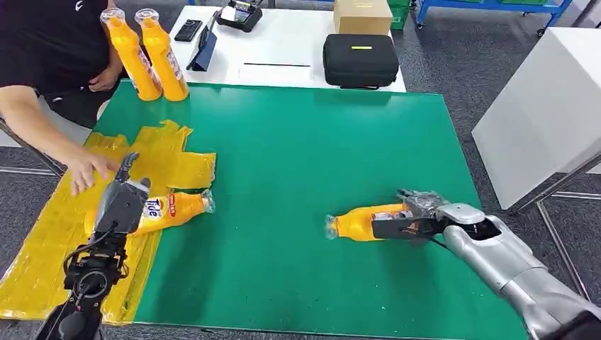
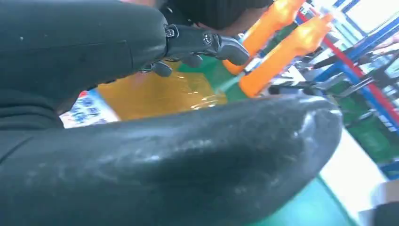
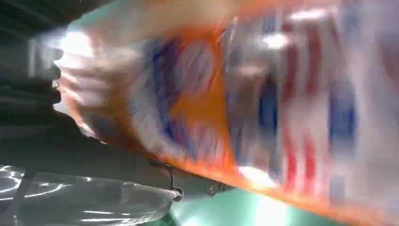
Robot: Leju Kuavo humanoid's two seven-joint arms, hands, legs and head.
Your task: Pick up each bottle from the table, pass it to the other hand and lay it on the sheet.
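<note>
Orange bottle [image 1: 358, 222] lying sideways (label blurred), gripped by right hand [image 1: 411, 216]

The head view looks forward and down from high on the robot onto the green mat [image 1: 305, 205], both arms entering from the lower left and lower right corners. The left wrist view sits close behind the left hand [image 2: 141, 108], facing across the yellow sheet [image 2: 155, 92] toward two upright orange bottles [image 2: 282, 52], which the head view shows at 11 o'clock. The right wrist view sits very near a lying bottle [image 3: 244, 103], blurred.
</note>
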